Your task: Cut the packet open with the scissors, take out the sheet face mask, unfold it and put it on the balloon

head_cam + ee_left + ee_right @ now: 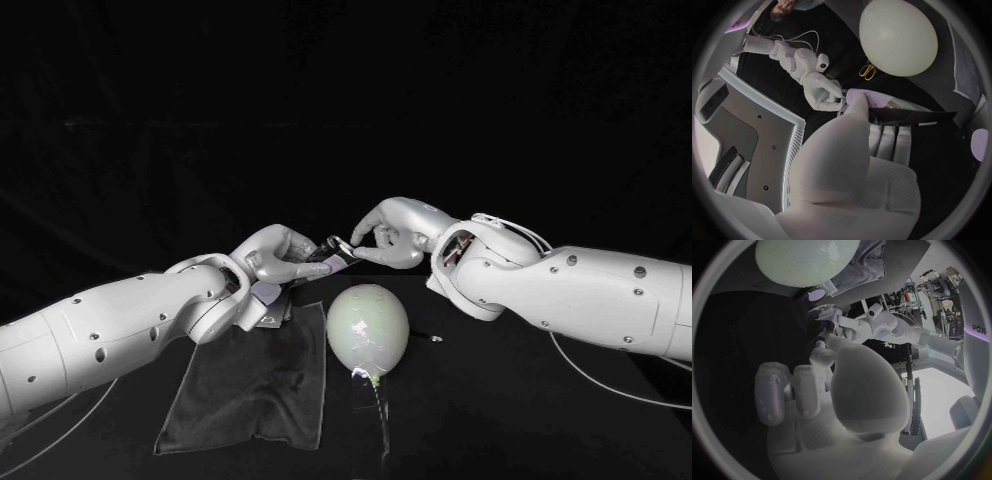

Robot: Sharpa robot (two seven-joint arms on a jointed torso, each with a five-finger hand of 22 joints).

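Packet, dark with a lilac end, is held above the worktop between both hands. It is gripped by the left hand, and its end is pinched by the right hand. A pale, egg-shaped balloon is laid on the worktop nearby, beside a dark cloth.

No readable text, no legible labels, brands, numbers or signs, apart from some lettering on the robot's body

Both arms reaching inward from either side, hands meeting at centre, left hand curled round packet, right hand bent down at wrist, fingertips pinching the packet's end
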